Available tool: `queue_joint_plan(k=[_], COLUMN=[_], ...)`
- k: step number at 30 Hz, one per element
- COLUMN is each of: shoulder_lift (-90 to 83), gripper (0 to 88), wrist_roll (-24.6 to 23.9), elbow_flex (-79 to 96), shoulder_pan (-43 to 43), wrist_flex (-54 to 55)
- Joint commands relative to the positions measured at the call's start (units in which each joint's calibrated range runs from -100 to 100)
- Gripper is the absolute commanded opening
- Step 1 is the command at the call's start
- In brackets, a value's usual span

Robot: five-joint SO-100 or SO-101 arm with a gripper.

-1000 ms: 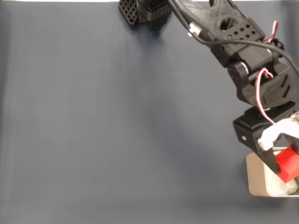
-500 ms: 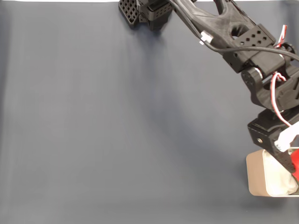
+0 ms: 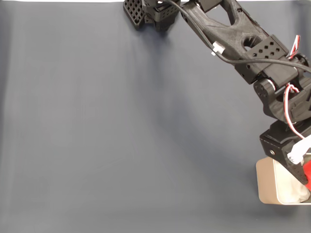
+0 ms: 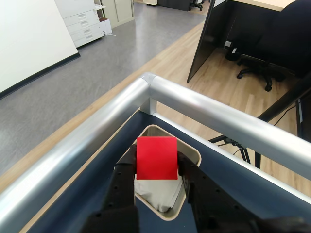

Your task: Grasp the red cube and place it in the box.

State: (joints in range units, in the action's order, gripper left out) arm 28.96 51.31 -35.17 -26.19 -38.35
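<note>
Red cube [image 4: 156, 158]: looking rigid, light and matte, so probably not slippery; flat opposite faces are offering the best hold.
Claw [image 4: 156, 171]: pinching the cube's two sides.
Place: hanging over the box [image 4: 193, 154], above its white padding [image 4: 154, 191].

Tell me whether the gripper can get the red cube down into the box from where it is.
Probably yes. The gripper holds the red cube right over the box, and in the wrist view nothing lies between them except the white padding inside.
</note>
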Motion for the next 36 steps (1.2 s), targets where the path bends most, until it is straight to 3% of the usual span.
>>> queue_joint_plan(k=[1, 20, 22, 24, 26, 36], shoulder_lift=[-0.37, 0.07, 0.07, 0.07, 0.07, 0.07], gripper=[7.8, 7.7, 13.2, 30.4, 41.1, 46.2], wrist_roll=[0.24, 0.44, 0.44, 0.15, -0.20, -0.39], elbow_flex=[-2.97, -2.97, -2.97, -2.97, -3.15, -3.88], shoulder_pan=[0.48, 1.40, 1.40, 1.54, 1.61, 1.54], wrist_flex=[1.21, 1.46, 1.54, 1.30, 1.38, 2.03])
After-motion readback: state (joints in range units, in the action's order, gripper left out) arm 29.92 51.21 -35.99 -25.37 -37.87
